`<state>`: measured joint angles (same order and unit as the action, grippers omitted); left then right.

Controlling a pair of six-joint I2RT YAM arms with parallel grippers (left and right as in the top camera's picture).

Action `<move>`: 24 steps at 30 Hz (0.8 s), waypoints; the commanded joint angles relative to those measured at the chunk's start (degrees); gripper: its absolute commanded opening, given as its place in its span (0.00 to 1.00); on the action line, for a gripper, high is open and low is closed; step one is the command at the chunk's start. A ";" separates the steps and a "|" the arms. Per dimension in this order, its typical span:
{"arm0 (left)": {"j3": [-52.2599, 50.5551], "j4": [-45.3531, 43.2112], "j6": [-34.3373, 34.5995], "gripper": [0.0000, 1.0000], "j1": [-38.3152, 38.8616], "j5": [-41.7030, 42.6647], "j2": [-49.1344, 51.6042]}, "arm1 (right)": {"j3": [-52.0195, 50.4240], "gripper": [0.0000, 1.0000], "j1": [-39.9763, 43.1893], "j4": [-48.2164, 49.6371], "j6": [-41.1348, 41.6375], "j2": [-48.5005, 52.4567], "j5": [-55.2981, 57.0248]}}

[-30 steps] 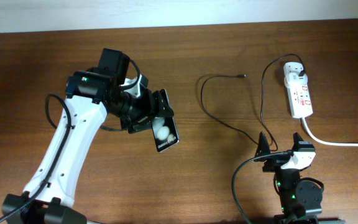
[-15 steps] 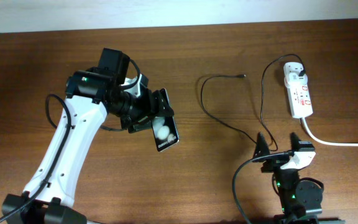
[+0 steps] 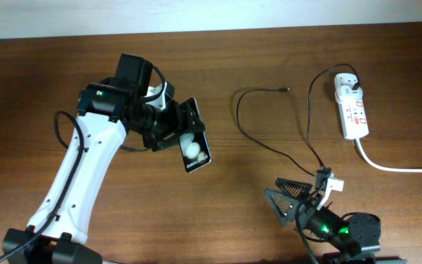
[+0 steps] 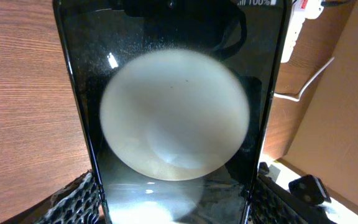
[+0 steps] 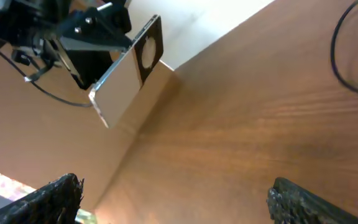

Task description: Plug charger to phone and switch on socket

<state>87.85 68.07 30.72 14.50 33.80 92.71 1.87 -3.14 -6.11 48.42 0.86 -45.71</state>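
l gripper fingers clamp phone; r gripper spread wide, empty.

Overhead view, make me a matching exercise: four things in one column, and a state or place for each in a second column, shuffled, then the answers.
Column one
1. phone
2. charger
3. socket
4. right pincer

Column two
A. open, holding nothing
B. white, far right of the view
C. held in the left pincer
D. black, lying in loops, its small tip plugged into nothing

Pairs: 1-C, 2-D, 3-B, 4-A
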 commanded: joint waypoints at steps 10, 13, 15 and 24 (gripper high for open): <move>0.37 -2.58 15.04 0.55 -0.02 1.25 -0.04 | 31.36 0.99 0.09 -23.91 -11.15 24.48 8.24; 0.37 -5.01 19.91 0.55 -0.02 2.47 -0.04 | 32.13 0.99 -0.55 -21.38 -11.17 29.22 11.13; 0.37 -6.14 22.01 0.56 -0.02 2.47 -0.04 | 32.13 0.99 -4.55 -15.56 -12.17 31.23 13.68; 0.37 -7.65 22.84 0.55 -0.02 3.13 -0.04 | 32.13 0.99 -35.71 14.29 -12.22 54.73 35.69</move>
<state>87.83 60.73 52.95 14.50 35.33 92.75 33.34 -33.50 1.98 36.84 49.67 -18.24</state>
